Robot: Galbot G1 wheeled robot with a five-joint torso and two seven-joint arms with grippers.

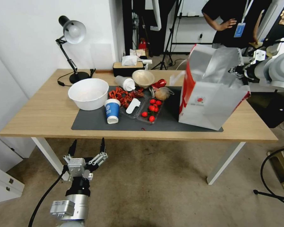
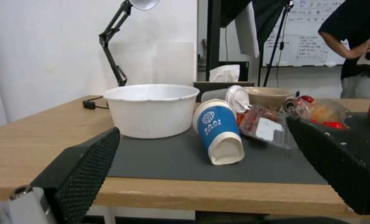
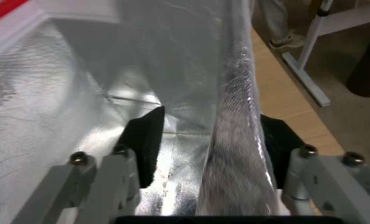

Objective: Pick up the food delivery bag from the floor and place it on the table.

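While bag nears table edge, right pincer straddles it.

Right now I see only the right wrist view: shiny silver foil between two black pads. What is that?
Observer: The lining of the large white paper food delivery bag with red edges. The right gripper is open, one finger on each side of the bag's wall.
Operator: Is the bag on the ground?
Observer: No, it stands on the light-wood table, mostly on the dark grey mat.
Operator: And the other arm?
Observer: The left gripper is open, in front of the table's near edge, above the brownish floor.
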